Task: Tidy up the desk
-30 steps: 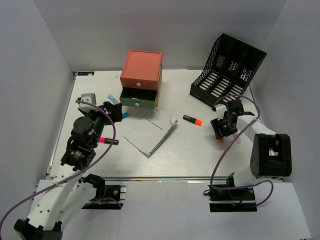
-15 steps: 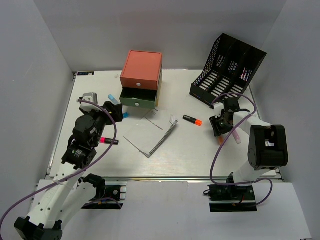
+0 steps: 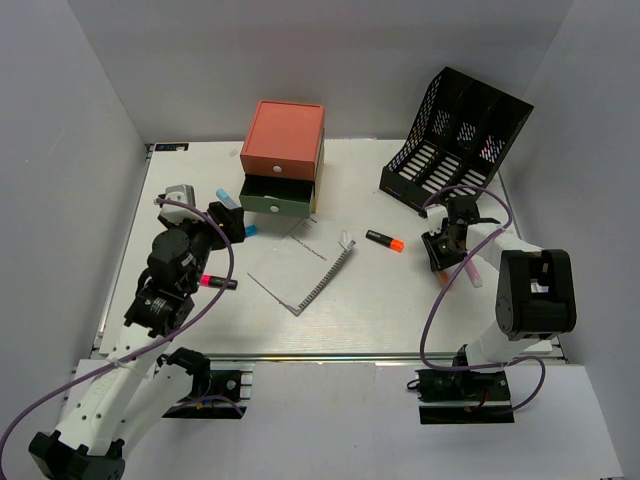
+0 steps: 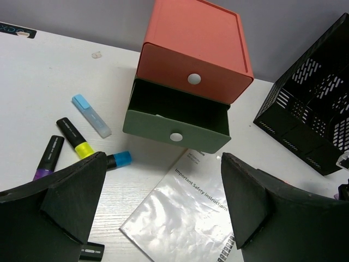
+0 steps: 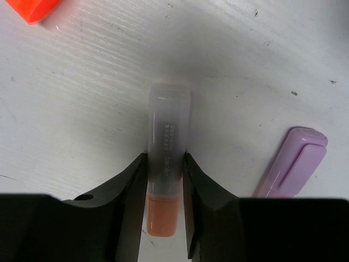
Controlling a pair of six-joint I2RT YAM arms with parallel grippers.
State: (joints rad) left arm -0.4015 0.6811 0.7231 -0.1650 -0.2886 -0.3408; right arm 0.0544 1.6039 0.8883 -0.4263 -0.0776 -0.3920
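One desk (image 3: 400,310), white and rectangular, fills the middle of the top view ahead of both arm bases. Its long axis runs from 9 to 3 o'clock, and its single metal rail (image 3: 330,356) lines the near edge at 6 o'clock.

One drawer box (image 3: 283,158) stands toward 11 o'clock on the desk. Two of its drawers show: the orange one shut, the green one beneath it pulled open. One black file rack (image 3: 458,140) leans back at 2 o'clock. One booklet (image 3: 303,265) lies near the centre, at 5 o'clock from the box.

I count eight markers.
- **By the box:** four lie at its 8 o'clock in the left wrist view: a light-blue marker (image 4: 91,115), a yellow-banded marker (image 4: 75,138), a purple-banded marker (image 4: 48,158) and a blue-capped marker (image 4: 117,159).
- **By the booklet:** one pink-tipped marker (image 3: 215,283) lies at its 9 o'clock, and one orange-capped marker (image 3: 385,240) at its 3 o'clock.
- **At the desk's 3 o'clock:** a peach marker (image 5: 168,136) and a lilac marker (image 5: 292,161) lie there.

The left gripper (image 3: 228,222) is at the box's 8 o'clock, its fingers spread wide with nothing between them. The right gripper (image 3: 438,254) is down at the desk and pinches the peach marker across its barrel. That marker lies flat, its long axis in line with the fingers. The lilac marker lies near it at 3 o'clock in the right wrist view, not touching.
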